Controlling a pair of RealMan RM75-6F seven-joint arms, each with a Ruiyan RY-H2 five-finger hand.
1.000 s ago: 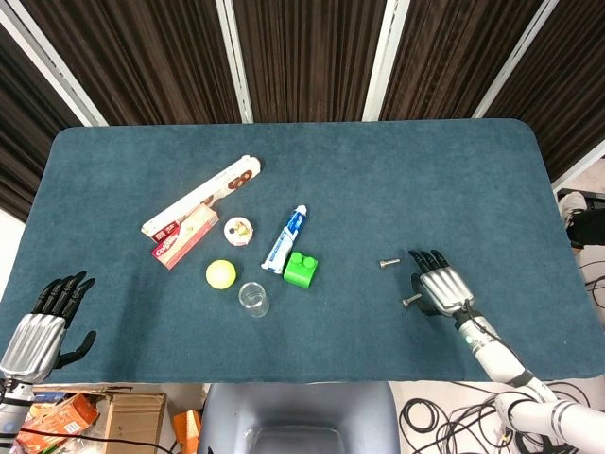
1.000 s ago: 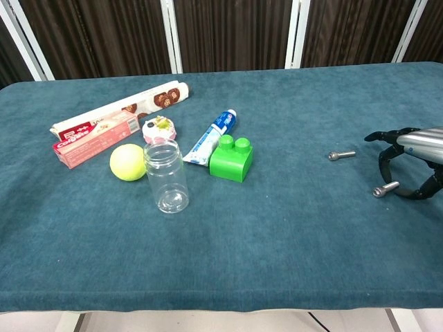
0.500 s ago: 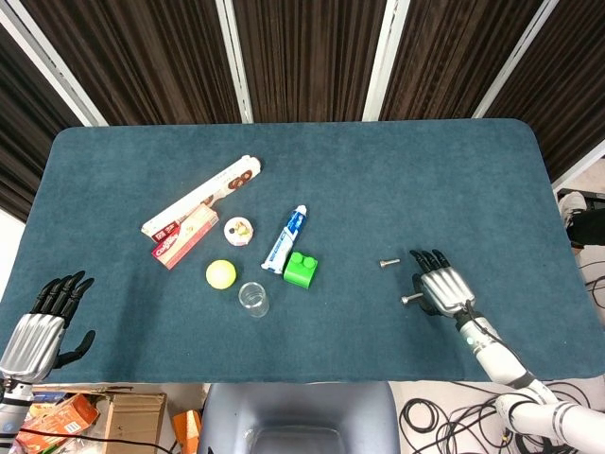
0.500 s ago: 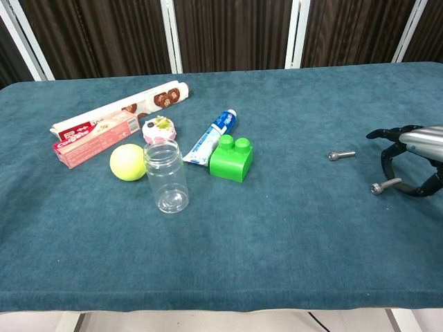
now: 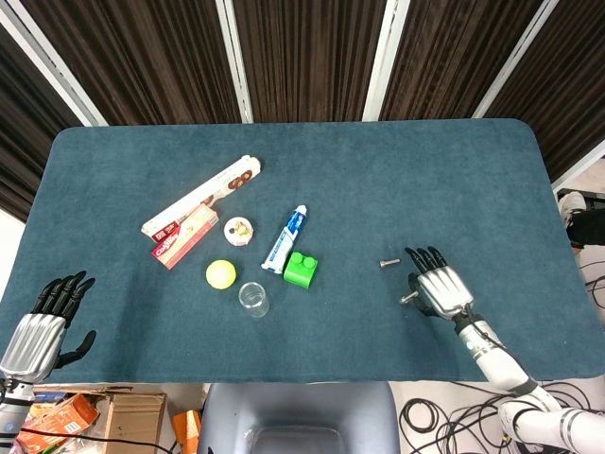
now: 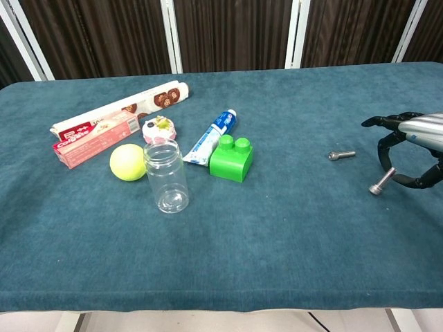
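My right hand [image 5: 440,291] [image 6: 412,149] hovers at the right of the blue table [image 5: 378,180], pinching a small metal bolt [image 5: 408,297] [image 6: 381,181] between thumb and a finger. The bolt hangs tilted, head down, just off the cloth. A second bolt [image 5: 388,262] [image 6: 341,155] lies flat a little to the left of that hand. My left hand [image 5: 43,326] hangs open over the table's front left corner, holding nothing; only the head view shows it.
Left of centre stand a green block [image 5: 301,269] [image 6: 231,158], toothpaste tube [image 5: 285,237], clear jar [image 5: 253,299] [image 6: 166,178], yellow ball [image 5: 220,274], small pink tub [image 5: 238,230], pink box [image 5: 185,236] and a long cookie box [image 5: 203,196].
The right hand has closed on the nearer bolt and raised it, so it now hangs tilted instead of lying flat. The left hand has not moved.
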